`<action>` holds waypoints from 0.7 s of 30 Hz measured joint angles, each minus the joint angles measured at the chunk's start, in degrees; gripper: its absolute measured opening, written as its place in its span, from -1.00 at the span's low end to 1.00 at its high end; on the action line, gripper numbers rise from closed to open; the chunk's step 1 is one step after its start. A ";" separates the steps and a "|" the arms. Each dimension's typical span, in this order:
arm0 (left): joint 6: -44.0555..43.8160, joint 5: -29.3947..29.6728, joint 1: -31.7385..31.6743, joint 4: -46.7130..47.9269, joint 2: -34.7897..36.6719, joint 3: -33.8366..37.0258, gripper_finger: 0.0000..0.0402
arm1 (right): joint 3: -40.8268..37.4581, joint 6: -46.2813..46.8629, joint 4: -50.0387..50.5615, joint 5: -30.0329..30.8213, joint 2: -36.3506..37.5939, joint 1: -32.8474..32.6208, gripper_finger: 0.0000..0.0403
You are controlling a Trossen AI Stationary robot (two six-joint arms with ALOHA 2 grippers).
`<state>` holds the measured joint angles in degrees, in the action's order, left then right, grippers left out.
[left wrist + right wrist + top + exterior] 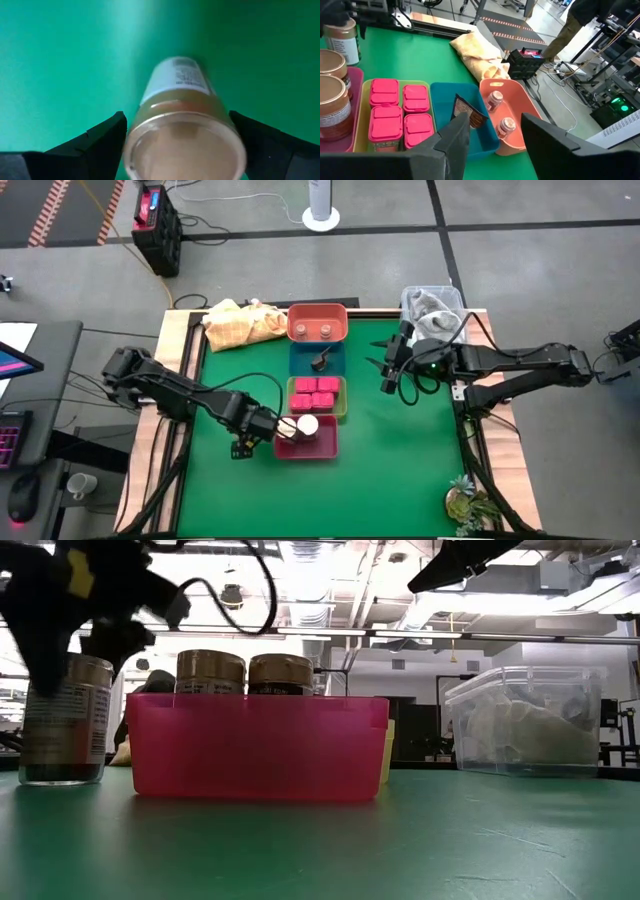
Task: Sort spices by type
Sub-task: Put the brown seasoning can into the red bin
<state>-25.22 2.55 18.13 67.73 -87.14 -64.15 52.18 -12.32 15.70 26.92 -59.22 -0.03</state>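
1. Left claw sits just beside the magenta tray, on the side away from the right arm. Its fingers are open over a tan tub; in the left wrist view the tub fills the gap between both fingers, cream top toward the camera.
2. In the low view this tub stands upright beside the magenta tray's wall, just outside it; whether its base touches the green desk cannot be told.
3. Two more tan tubs stand inside the magenta tray, next to the left claw.
4. Beyond that tray from the left claw: a yellow-green tray with four pink blocks, a blue tray with the dark brown piece, then a salmon tray with two small knobs.
5. Right claw hovers above the desk, well apart from the trays, fingers spread and holding nothing.
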 joint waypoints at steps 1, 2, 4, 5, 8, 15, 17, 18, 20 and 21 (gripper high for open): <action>-0.08 -1.05 0.00 -0.15 -0.02 0.78 0.63 | 0.00 0.00 -0.02 0.00 0.00 0.00 0.06; -0.06 -2.02 0.00 -0.48 -0.06 1.50 0.63 | 0.00 0.00 -0.01 0.00 0.00 0.05 0.06; 0.11 -3.42 0.00 -1.58 -0.06 2.82 0.63 | 0.00 -0.02 0.00 0.00 0.00 0.11 0.06; 0.12 -3.78 0.00 -2.14 -0.06 3.35 0.63 | 0.00 -0.04 0.00 0.00 0.00 0.11 0.06; 0.57 -3.69 0.00 -3.64 -0.10 3.99 0.61 | 0.00 -0.15 -0.01 0.00 0.00 0.12 0.06; 2.24 -3.55 0.00 -5.87 -0.10 4.12 0.35 | 0.00 -0.15 0.03 0.00 0.00 0.11 0.06; 3.44 -3.83 0.00 -5.52 -0.10 4.05 0.35 | 0.00 -0.15 0.03 0.00 0.00 0.11 0.06; 4.11 -4.02 0.00 -4.84 -0.13 3.74 0.35 | 0.00 -0.15 0.03 0.00 0.00 0.11 0.06; 5.33 -4.30 -0.08 -2.44 -0.23 2.12 0.35 | 0.00 -0.15 0.03 0.00 0.00 0.11 0.06; 5.96 -4.31 -0.27 -1.22 -0.22 0.90 0.35 | 0.00 -0.15 0.03 0.00 0.00 0.11 0.06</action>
<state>-19.27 -1.76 17.86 66.51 -87.36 -63.25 52.18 -12.47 15.73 26.92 -59.22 0.08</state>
